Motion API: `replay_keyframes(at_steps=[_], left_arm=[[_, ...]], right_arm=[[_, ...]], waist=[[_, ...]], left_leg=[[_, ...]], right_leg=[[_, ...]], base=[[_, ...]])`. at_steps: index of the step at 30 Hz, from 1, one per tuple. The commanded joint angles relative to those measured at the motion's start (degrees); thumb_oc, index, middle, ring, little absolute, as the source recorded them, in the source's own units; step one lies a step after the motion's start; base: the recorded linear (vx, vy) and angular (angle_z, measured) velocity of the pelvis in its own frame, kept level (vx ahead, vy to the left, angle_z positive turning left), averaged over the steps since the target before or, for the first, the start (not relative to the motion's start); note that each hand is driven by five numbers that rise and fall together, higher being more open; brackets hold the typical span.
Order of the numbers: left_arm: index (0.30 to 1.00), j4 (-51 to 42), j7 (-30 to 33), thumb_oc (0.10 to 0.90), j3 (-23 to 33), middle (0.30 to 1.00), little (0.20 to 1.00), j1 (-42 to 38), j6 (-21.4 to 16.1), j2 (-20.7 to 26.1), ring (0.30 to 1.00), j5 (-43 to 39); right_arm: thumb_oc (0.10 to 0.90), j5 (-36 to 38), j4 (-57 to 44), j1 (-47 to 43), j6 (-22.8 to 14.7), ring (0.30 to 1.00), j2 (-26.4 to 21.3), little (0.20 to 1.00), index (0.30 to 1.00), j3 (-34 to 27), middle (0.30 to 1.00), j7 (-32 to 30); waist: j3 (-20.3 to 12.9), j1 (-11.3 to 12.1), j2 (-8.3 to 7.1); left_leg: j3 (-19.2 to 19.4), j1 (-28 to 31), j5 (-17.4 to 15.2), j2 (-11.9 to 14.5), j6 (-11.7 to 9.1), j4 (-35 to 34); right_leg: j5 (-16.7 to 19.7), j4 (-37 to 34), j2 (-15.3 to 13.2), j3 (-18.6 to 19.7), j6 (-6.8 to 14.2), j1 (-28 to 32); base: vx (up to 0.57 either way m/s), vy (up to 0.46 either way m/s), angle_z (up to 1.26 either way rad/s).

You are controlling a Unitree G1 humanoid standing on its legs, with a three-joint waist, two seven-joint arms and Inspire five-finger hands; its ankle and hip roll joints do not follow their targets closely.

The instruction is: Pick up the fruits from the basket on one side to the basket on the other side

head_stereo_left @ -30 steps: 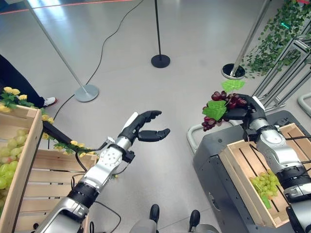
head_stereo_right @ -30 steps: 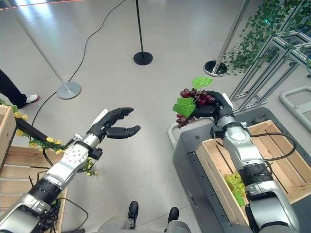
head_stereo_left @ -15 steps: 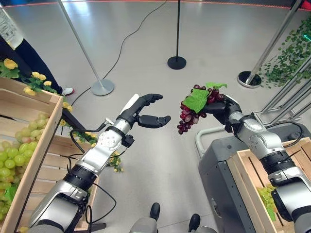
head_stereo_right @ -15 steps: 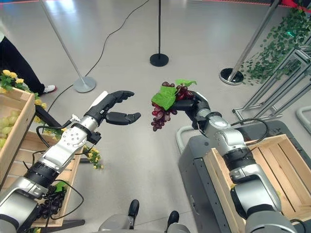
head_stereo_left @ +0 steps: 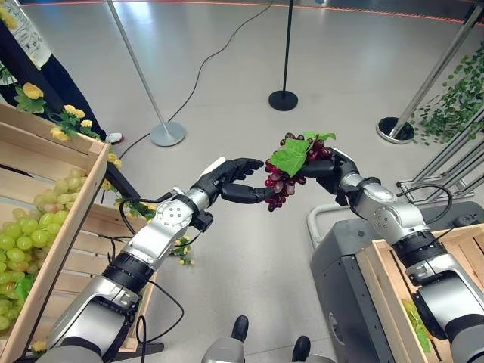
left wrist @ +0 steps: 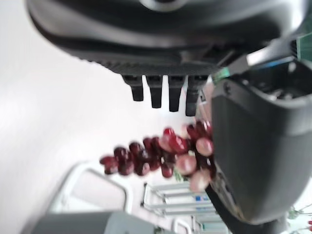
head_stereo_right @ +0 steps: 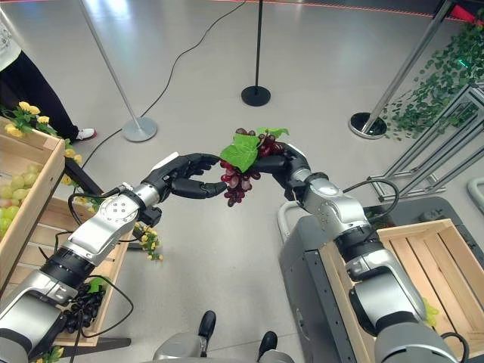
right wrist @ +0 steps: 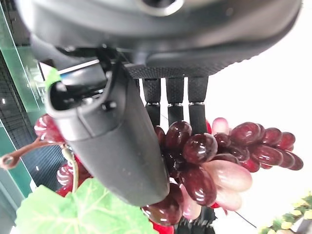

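**Red grapes held between the two hands, over the floor**

The right hand [head_stereo_right: 285, 168] has its fingers and thumb curled round the top of a bunch of red grapes [head_stereo_right: 240, 172], which hangs in the air between the two crates with green leaves [head_stereo_right: 240, 153] at its stem end. In the right wrist view the thumb [right wrist: 117, 136] lies across the berries and the fingers wrap behind them.

The left hand [head_stereo_left: 231, 181] reaches in from the other side with fingers and thumb parted. Its fingertips [head_stereo_left: 261, 194] are at the lower part of the bunch and appear to touch it, but they are not closed on it. In the left wrist view the grapes [left wrist: 161, 156] hang just past the straight fingers, beside the thumb.

On the robot's left stands a slanted wooden crate [head_stereo_left: 64, 219] trimmed with yellow flowers [head_stereo_left: 64, 121] and holding green grapes [head_stereo_left: 23, 242]. Below it, a dark bunch of grapes [head_stereo_right: 83, 306] lies on a lower wooden shelf. On the robot's right, a second wooden crate [head_stereo_right: 423, 257] sits on a grey cart [head_stereo_right: 306, 265]; some green grapes [head_stereo_left: 412, 321] show at the near edge of it.

A person's leg and shoe [head_stereo_right: 79, 133] show at the far left, near a stanchion base [head_stereo_right: 139, 128].
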Motion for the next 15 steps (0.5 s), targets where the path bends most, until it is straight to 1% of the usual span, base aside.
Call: replay_keyframes(at_steps=[1,6,10,15], left_arm=[[0.9,2.6,-3.4,0.8,-2.8,0.9,0.9,-4.4,-1.5,-4.1,0.9,-7.2],[0.9,4.2,-5.4,0.8,-2.9,0.9,0.9,-2.6,-0.8,-6.1,0.9,-12.6],[0.9,5.2,-8.8,0.8,-2.5,0.9,0.9,-1.2,-2.1,-8.3,0.9,-17.1],[0.9,5.9,-8.8,0.8,-2.9,0.9,0.9,-0.9,-2.9,-9.1,0.9,-16.6]], right_arm=[[0.4,5.5,-2.0,-9.7,-6.0,0.3,2.3,0.3,0.3,1.2,0.3,-0.1],[0.4,6.6,-2.9,-10.3,-5.9,0.3,2.9,0.3,0.3,2.3,0.3,-0.1],[0.4,7.7,-3.4,-10.7,-5.6,0.3,3.5,0.3,0.3,3.0,0.3,0.3],[0.4,9.1,-3.9,-10.5,-5.3,0.3,4.4,0.3,0.3,3.5,0.3,0.8]], waist=[[-12.7,0.7,-1.25],[-12.8,0.6,-1.24],[-12.7,0.4,-1.33],[-12.8,0.2,-1.44]], left_leg=[[1.4,1.8,-3.8,-0.2,-1.1,0.1],[1.6,1.9,-3.8,-0.3,-1.1,0.1],[1.9,2.1,-3.8,-0.2,-1.1,0.1],[2.2,2.3,-4.0,-0.2,-1.1,0.1]], right_leg=[[-0.2,0.1,-0.4,1.4,-1.3,1.5],[-0.1,0.1,-0.4,1.6,-1.3,1.4],[-0.1,0.1,-0.4,1.9,-1.4,1.5],[-0.1,0.1,-0.4,2.2,-1.4,1.5]], base=[[0.0,0.0,0.0],[0.0,0.0,0.0],[0.0,0.0,0.0],[0.0,0.002,-0.01]])
